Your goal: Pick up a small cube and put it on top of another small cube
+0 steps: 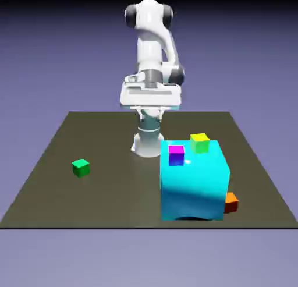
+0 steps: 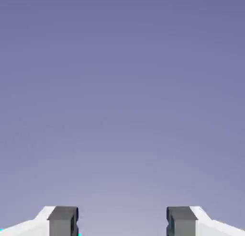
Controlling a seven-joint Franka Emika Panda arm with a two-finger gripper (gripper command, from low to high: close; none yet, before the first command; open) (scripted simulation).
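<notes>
From where I stand, the nearest thing is the big cyan block; the small orange cube (image 1: 231, 202) is on the table (image 1: 116, 204) at the exterior view's right, partly hidden behind the edge of the block (image 1: 194, 184). On top of that block sit a purple cube (image 1: 176, 155) and, farther back and more to the right, a yellow-green cube (image 1: 199, 143). Off to the exterior view's left, a green cube (image 1: 81, 167) rests on the table. Beyond them all, the white arm (image 1: 150, 47) holds its gripper (image 2: 122, 221) up in the air, fingers well apart, with nothing between them.
</notes>
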